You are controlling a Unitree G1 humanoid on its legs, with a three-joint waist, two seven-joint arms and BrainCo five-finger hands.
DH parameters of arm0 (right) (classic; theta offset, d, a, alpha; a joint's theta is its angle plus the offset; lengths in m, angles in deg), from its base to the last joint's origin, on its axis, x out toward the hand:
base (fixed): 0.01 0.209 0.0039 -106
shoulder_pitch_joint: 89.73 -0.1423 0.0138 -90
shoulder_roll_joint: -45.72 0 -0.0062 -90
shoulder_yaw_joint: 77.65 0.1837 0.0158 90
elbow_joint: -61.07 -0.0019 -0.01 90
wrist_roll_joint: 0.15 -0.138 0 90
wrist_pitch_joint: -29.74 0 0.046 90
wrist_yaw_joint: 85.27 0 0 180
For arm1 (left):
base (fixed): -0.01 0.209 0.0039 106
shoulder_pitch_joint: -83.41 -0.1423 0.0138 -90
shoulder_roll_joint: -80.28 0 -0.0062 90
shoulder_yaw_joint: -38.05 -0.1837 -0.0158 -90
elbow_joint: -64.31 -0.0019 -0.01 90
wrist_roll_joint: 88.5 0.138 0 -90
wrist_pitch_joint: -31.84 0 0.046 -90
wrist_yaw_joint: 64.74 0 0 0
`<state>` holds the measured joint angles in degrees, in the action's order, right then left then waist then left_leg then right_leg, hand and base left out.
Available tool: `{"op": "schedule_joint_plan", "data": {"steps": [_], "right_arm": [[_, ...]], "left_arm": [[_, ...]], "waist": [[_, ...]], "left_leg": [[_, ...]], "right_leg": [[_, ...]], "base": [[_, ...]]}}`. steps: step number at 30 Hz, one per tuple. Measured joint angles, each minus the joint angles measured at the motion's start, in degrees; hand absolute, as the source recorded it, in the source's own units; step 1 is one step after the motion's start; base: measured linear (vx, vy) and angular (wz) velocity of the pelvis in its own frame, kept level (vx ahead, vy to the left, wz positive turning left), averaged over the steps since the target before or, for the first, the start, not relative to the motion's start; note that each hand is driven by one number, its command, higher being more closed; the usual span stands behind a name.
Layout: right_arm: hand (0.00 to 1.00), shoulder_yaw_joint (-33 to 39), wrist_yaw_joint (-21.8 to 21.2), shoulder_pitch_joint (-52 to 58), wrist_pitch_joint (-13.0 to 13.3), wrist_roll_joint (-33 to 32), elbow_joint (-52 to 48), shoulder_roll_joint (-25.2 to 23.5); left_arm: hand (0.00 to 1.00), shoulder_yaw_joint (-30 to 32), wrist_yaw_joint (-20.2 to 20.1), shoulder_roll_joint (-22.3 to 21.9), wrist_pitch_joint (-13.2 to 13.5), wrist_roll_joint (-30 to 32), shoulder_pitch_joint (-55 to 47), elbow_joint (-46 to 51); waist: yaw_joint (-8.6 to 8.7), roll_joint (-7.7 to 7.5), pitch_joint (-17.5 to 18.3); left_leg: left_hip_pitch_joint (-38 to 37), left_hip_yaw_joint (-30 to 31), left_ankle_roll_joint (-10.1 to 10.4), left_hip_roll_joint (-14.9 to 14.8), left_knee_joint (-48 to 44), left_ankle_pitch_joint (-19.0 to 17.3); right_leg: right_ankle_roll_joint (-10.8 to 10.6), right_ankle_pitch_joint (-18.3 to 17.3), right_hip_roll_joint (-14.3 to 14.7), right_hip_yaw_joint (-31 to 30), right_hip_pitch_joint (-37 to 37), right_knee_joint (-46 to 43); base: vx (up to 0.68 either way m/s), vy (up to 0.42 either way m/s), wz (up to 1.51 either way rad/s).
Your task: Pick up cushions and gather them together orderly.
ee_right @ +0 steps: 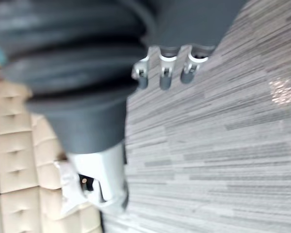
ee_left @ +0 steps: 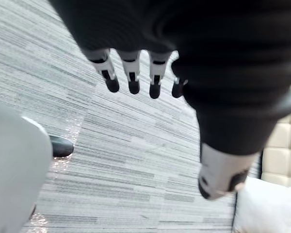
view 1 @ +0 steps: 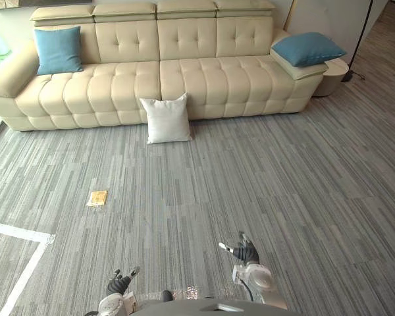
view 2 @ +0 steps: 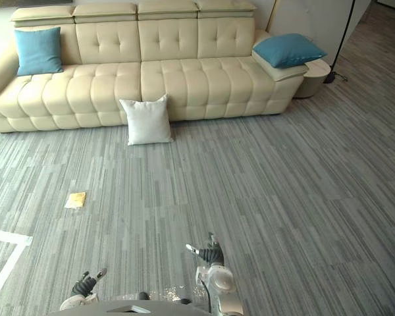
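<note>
A white cushion (view 1: 166, 119) leans upright on the carpet against the front of the cream sofa (view 1: 118, 85). One blue cushion (view 1: 58, 50) stands against the sofa's left backrest. Another blue cushion (view 1: 307, 49) lies on the right armrest. My left hand (view 1: 120, 282) hangs low near the bottom of the view, fingers relaxed and empty. My right hand (view 1: 245, 251) is a little farther forward, also open and holding nothing. Both hands are far from every cushion. The white cushion's corner (ee_left: 266, 206) shows past my left thumb (ee_left: 220, 177).
A small yellow flat object (view 1: 98, 197) lies on the grey striped carpet left of centre. White tape lines (view 1: 20, 253) mark the floor at lower left. A round side table (view 1: 333, 76) and a black lamp pole (view 1: 359, 39) stand right of the sofa.
</note>
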<state>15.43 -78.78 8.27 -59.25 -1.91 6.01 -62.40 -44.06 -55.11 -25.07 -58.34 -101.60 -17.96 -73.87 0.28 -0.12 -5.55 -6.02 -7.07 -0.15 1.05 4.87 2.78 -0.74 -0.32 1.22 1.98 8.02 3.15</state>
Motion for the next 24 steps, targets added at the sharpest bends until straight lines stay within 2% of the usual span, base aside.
{"op": "schedule_joint_plan", "data": {"steps": [8, 14, 24], "right_arm": [[0.0, 9.96, 0.28, -4.71, -0.47, -0.16, 19.12, 1.57], [0.0, 16.63, 0.33, -3.57, -2.13, -3.23, 21.9, 2.15], [0.0, 22.74, 0.33, -3.44, -2.51, -3.6, 22.28, 0.9]], "left_arm": [[0.0, 4.25, -0.17, 0.29, -0.19, 3.3, 3.89, -6.97], [0.0, 8.08, -0.7, -1.22, -0.48, 4.92, 4.05, -7.11], [0.0, 10.11, -1.72, -1.74, -0.73, 7.28, 5.15, -7.5]], "waist": [[-0.75, -0.43, -0.14], [-0.78, -0.55, -0.26], [-1.59, -0.9, -1.03]], "left_leg": [[-0.24, -0.03, 0.22, 0.07, 0.03, -0.16], [-0.25, 0.96, 0.04, 0.56, 0.09, -0.29], [-0.99, 1.79, -0.78, 1.89, 0.12, -1.19]], "right_leg": [[-0.21, -0.16, -0.08, 0.2, 0.43, -0.17], [-0.61, -0.96, -0.58, 1.85, 1.34, -0.42], [-1.19, -2.43, -1.98, 3.46, 2.14, -1.54]], "base": [[-0.02, -0.01, 0.0], [0.0, -0.008, 0.12], [0.02, 0.009, 0.09]]}}
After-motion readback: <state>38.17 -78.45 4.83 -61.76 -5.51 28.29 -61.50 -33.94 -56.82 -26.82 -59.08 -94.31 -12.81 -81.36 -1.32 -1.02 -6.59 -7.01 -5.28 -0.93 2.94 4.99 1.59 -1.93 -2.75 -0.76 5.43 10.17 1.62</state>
